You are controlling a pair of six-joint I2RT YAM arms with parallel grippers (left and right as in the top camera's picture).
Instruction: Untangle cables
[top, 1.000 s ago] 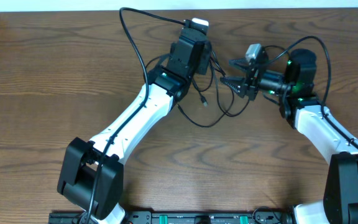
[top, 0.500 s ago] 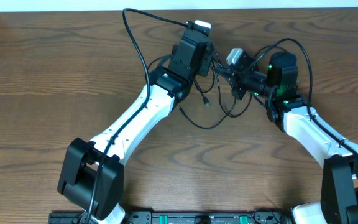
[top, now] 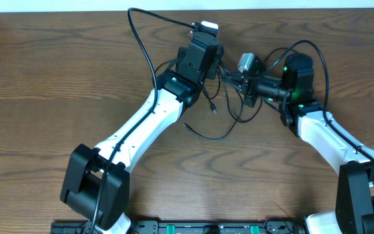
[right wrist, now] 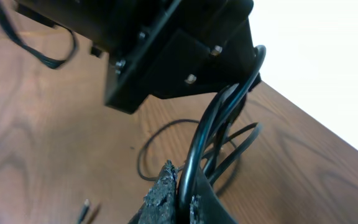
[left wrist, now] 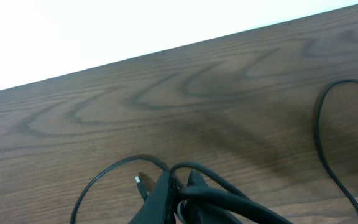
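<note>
The black cables (top: 228,110) hang in a tangle between my two grippers at the back middle of the table, with one loop trailing down onto the wood (top: 206,135). My left gripper (top: 219,70) is shut on a bundle of the cables (left wrist: 229,194), and a small plug end (left wrist: 139,182) pokes out beside it. My right gripper (top: 233,79) comes in from the right, almost touching the left one. Its jaws are shut on one black cable (right wrist: 194,155) that rises to the left gripper's body (right wrist: 166,43). No white cable is in view.
Thick black arm wires arc over the left arm (top: 140,40) and the right arm (top: 322,57). The table's far edge (top: 96,12) runs just behind the grippers. A loose plug end (top: 214,108) lies on the wood below the left gripper.
My right gripper has moved left up to the left gripper and shut on a black cable. The trailing loop on the table has shifted slightly. The left arm stayed in place.
</note>
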